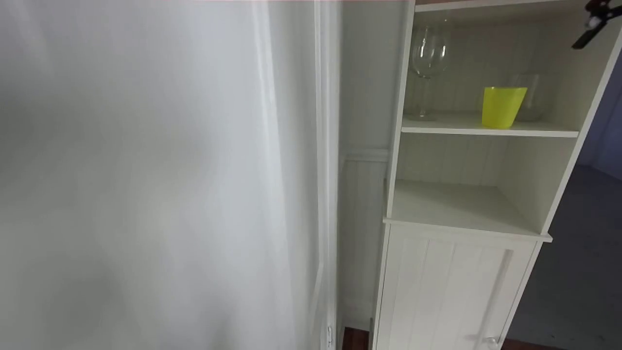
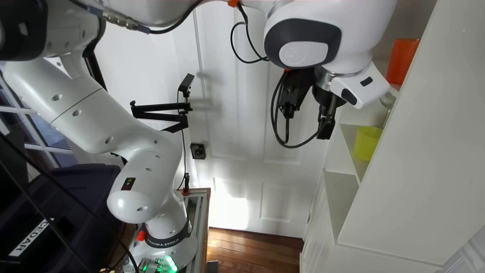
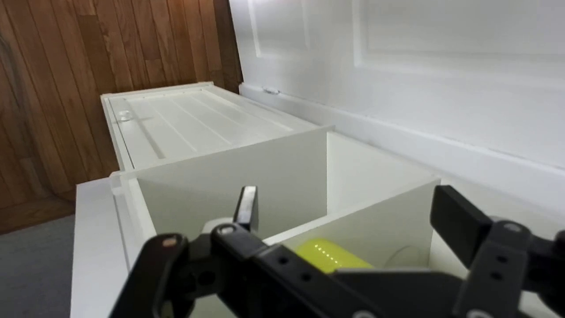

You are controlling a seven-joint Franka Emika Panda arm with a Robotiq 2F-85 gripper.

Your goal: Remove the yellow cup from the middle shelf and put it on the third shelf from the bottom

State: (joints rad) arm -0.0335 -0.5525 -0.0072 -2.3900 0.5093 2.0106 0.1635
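Closest in the wrist view is my gripper (image 3: 348, 204), jaws wide apart and holding nothing, presumably so I can straddle the yellow cup (image 3: 332, 255) at lower centre, partly hidden behind the gripper. At the right of the frame in an exterior view, the cup stands upright near the front edge of the middle shelf (image 1: 447, 131), the surface carrying it: handy, I judge, for reaching in. In an exterior view the cup (image 2: 367, 143) sits lower and farther right than the gripper, not touching it. Behind the cup stands the squat glass (image 1: 536, 97); farther left, the wine glass (image 1: 429, 53).
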